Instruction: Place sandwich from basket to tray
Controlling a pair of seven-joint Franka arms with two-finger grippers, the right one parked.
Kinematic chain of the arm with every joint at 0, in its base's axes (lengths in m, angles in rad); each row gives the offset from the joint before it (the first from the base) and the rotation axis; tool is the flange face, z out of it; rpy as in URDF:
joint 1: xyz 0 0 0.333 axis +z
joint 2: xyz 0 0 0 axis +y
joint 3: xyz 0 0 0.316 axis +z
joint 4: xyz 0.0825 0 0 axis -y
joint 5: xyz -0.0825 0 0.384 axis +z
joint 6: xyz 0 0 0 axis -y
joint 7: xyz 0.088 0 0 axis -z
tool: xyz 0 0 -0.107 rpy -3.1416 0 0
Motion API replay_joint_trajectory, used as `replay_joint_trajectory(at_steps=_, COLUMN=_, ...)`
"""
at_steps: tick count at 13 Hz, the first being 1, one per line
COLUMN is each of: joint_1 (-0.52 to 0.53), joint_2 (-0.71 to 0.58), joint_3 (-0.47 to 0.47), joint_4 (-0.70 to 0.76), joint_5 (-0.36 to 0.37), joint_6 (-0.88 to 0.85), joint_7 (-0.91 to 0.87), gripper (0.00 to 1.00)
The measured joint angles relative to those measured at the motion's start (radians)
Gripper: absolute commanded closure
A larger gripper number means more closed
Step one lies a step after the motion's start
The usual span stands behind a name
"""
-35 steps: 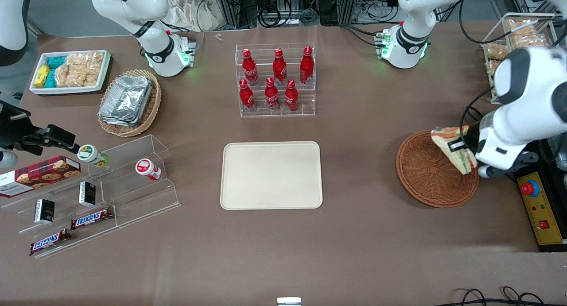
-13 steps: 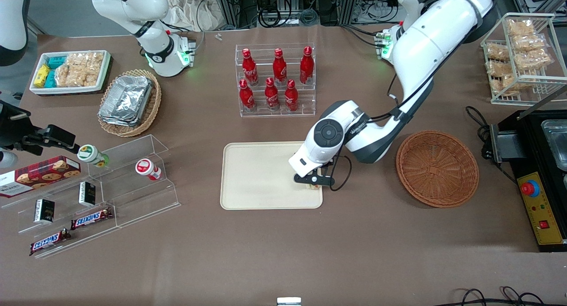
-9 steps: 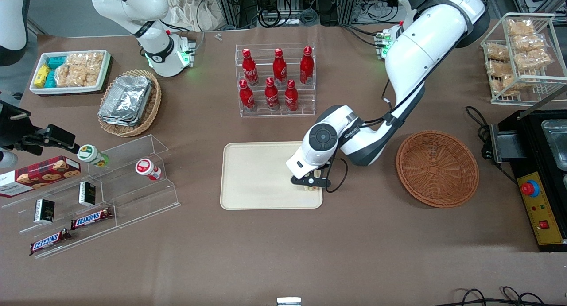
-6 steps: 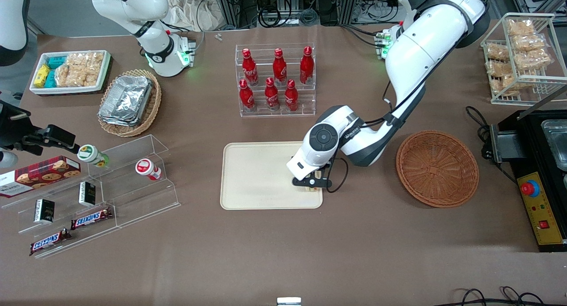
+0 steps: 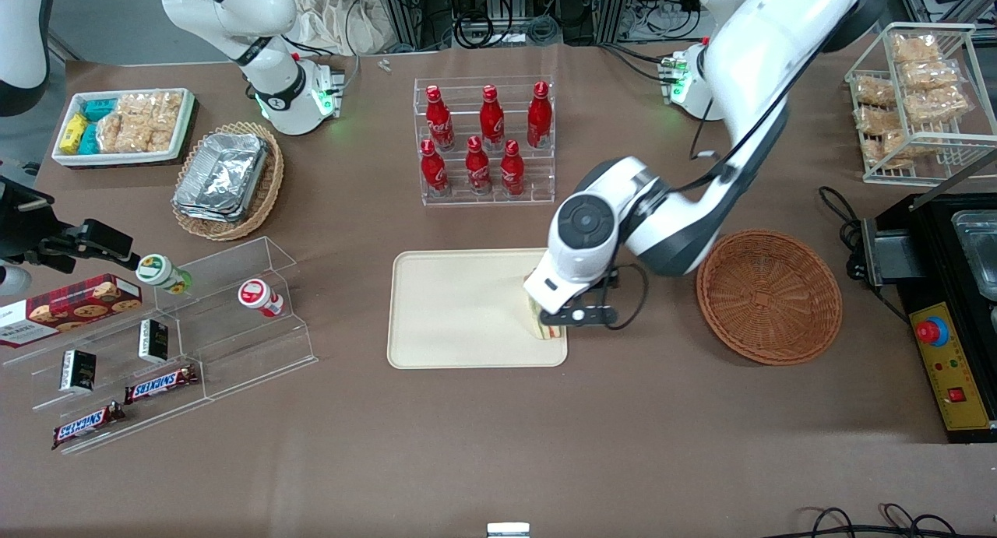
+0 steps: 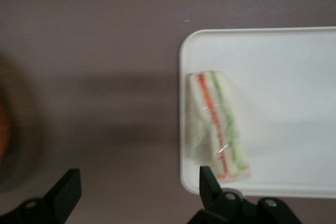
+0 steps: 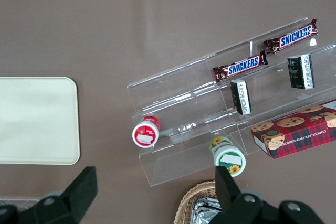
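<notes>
The sandwich (image 5: 543, 328) (image 6: 215, 124) lies on the cream tray (image 5: 467, 312) (image 6: 283, 66), near the middle of the tray's edge closest to the basket. Its orange and green layers show through the clear wrap. My left gripper (image 5: 578, 317) (image 6: 137, 178) hangs above the tray's edge beside the sandwich, open, with nothing between its fingers. One finger (image 6: 207, 179) overlaps the tray's rim and the other (image 6: 68, 187) is over bare table. The reddish-brown basket (image 5: 769, 295) stands empty toward the working arm's end of the table.
A clear rack of red bottles (image 5: 485, 141) stands farther from the camera than the tray. An acrylic shelf with snacks (image 5: 171, 343) and a foil-filled wicker basket (image 5: 226, 180) lie toward the parked arm's end. A wire rack (image 5: 919, 102) and control box (image 5: 946, 367) flank the basket.
The gripper carried the sandwich from the basket to the tray, let go of it, then rose and shifted toward the basket. The sandwich now lies free on the tray.
</notes>
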Motion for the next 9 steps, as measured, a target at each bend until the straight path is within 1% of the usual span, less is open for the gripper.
replay_joint_trajectory(at_steps=2, joint_1=0.041, joint_2=-0.099, joint_3=0.0, joint_4=0.001, joint_5=-0.001, joint_6=-0.122, joint_7=0.018, gripper=0.0)
replay_joint_trajectory(at_steps=5, joint_1=0.09, joint_2=-0.187, joint_3=0.003, joint_4=0.0, joint_5=-0.033, joint_6=-0.265, joint_7=0.02, gripper=0.0)
replay_joint_trajectory(at_steps=9, joint_1=0.151, joint_2=-0.232, joint_3=0.007, joint_4=-0.001, joint_5=-0.034, joint_6=-0.301, joint_7=0.034, gripper=0.0)
